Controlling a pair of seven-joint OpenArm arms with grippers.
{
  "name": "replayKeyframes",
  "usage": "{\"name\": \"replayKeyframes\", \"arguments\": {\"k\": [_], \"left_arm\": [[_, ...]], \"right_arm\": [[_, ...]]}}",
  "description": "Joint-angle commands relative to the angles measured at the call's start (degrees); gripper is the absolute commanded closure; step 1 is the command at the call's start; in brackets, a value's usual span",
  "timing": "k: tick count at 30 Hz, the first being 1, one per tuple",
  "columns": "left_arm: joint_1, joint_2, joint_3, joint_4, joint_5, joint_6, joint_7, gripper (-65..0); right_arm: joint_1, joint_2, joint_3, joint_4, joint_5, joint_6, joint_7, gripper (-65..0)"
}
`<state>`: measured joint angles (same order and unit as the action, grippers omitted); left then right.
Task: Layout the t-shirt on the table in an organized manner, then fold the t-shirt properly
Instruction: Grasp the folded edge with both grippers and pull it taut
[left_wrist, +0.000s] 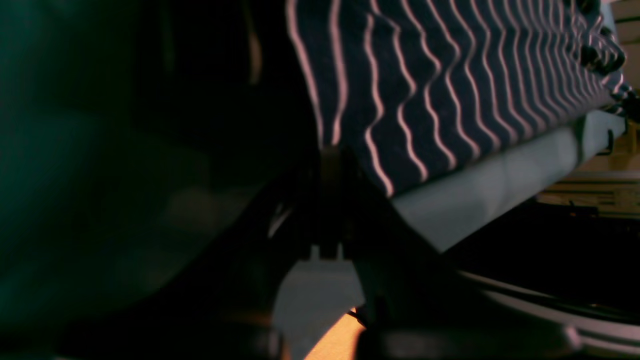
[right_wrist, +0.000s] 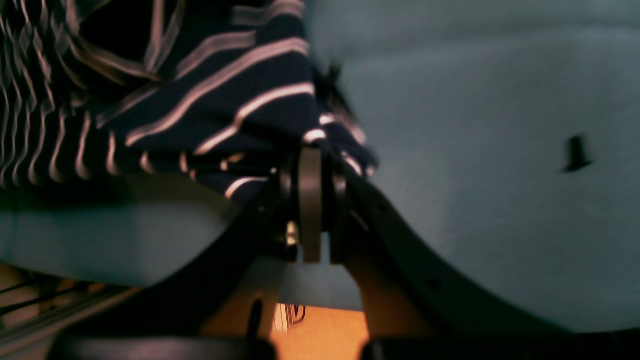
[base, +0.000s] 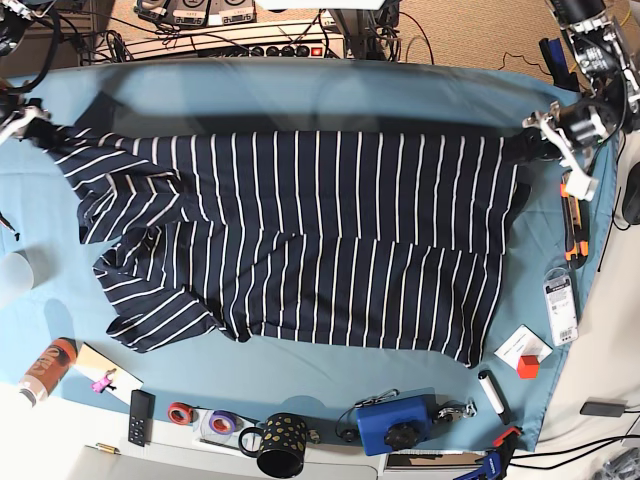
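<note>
Two grippers pinch the shirt (base: 300, 240) at opposite far corners. Left gripper (base: 535, 143), jaws clamped on the shirt edge at base view's right; right gripper (base: 35, 125), jaws clamped on the shirt at that view's left. Shirt is stretched wide across the table (base: 300, 95), far edge taut, near left part rumpled and folded over. Mug (base: 280, 445) and blue box (base: 395, 422) sit at the near edge.

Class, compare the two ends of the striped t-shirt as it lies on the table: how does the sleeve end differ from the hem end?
The sleeve end is crumpled, its stripes running at mixed angles; the hem end lies flatter, with straight parallel stripes. The sleeve end folds over itself near the front; the hem end is a single spread layer. Shared: each far corner of the t-shirt is pinched by a shut gripper, the right gripper and the left gripper, held up above the table.
</note>
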<state>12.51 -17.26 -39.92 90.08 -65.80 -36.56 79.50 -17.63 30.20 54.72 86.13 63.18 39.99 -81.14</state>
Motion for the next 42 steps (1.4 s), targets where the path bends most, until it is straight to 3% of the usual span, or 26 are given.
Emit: {"name": "replayKeyframes", "arguments": {"k": [1, 6, 19, 32, 35, 39, 42], "left_arm": [[0.8, -1.0, -0.4, 0.9, -0.7, -0.6, 0.5, 0.0], [4.7, -1.0, -0.5, 0.9, -0.7, -2.1, 0.5, 0.0], [6.9, -2.3, -0.5, 0.9, -0.7, -2.5, 0.5, 0.0], [12.8, -5.9, -0.5, 0.9, -2.2, -2.1, 0.5, 0.0], [14.7, -5.9, -0.5, 0.9, -1.9, -2.3, -5.8, 0.0], [14.8, -6.1, -0.5, 0.9, -1.9, -2.7, -4.9, -0.1], [14.8, -6.5, -0.5, 0.9, -2.0, -2.9, -4.8, -20.4]], "right_arm": [[0.0, 1.8, 1.5, 0.8, 0.8, 0.0, 1.1, 0.0], [-3.8, 2.1, 1.5, 0.9, 7.1, 0.0, 1.1, 0.0], [-14.7, 2.0, 1.7, 0.9, 8.1, 0.0, 1.1, 0.0], [-16.2, 2.0, 1.6, 0.9, 8.8, 0.0, 1.1, 0.0], [-16.2, 2.0, 1.6, 0.9, 10.7, 0.0, 1.1, 0.0], [-16.2, 1.9, 1.6, 0.9, 12.0, 0.0, 1.1, 0.0], [-16.2, 1.9, 1.6, 0.9, 12.0, 0.0, 1.1, -14.3]]}}
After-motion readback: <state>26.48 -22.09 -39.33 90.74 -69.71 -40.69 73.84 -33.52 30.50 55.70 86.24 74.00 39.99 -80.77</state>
